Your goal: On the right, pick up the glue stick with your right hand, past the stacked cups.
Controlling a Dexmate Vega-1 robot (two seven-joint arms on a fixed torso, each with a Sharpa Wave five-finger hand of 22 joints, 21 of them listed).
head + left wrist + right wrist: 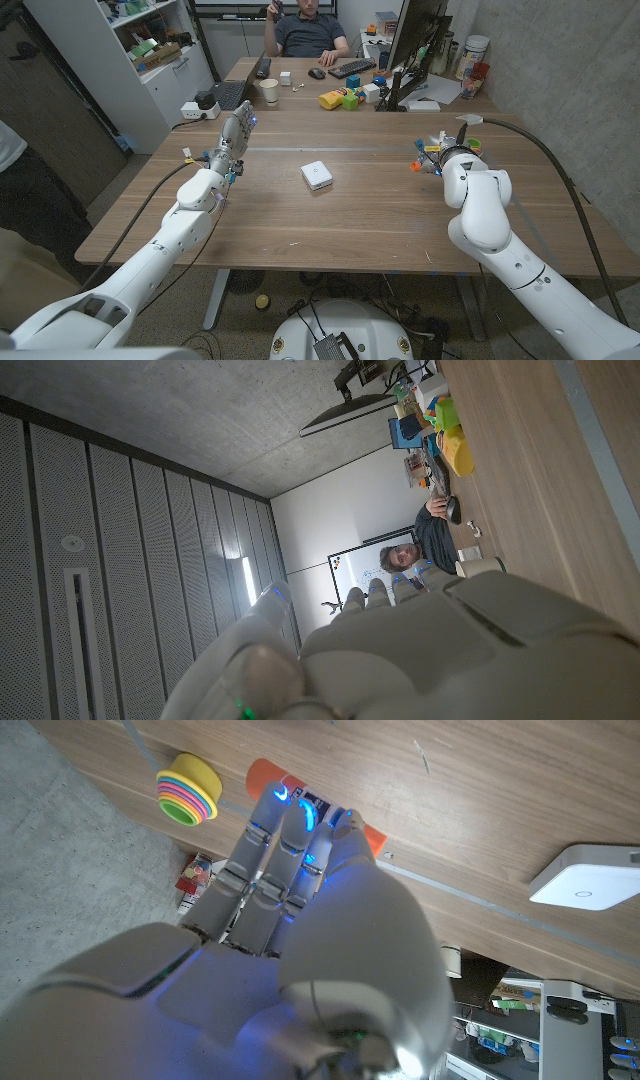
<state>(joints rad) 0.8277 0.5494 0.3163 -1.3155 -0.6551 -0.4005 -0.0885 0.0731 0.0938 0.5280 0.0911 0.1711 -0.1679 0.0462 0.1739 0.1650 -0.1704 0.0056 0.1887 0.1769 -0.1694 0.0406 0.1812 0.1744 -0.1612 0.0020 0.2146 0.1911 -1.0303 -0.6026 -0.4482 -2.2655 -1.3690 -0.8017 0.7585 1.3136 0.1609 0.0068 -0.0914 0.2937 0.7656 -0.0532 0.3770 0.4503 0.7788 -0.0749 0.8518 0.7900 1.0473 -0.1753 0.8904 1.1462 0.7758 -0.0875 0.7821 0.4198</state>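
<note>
The glue stick (372, 840) is orange with a white label and is on the right. My right hand (290, 850) is at it with its fingers, whose tips cover its middle; I cannot tell if they touch it. In the head view the right hand (441, 152) hides most of the glue stick (414, 166), and only an orange end peeks out. The stacked cups (190, 788) are a small rainbow-coloured nest just beyond the stick, seen in the head view as the cups (473, 145) next to the hand. My left hand (234, 136) is raised above the table on the left, fingers straight, holding nothing.
A white square box (318, 175) lies mid-table, also seen as the box (588, 880). At the far end are a paper cup (269, 90), coloured blocks (345, 98), a keyboard (352, 68), a monitor (415, 40) and a seated person (308, 35).
</note>
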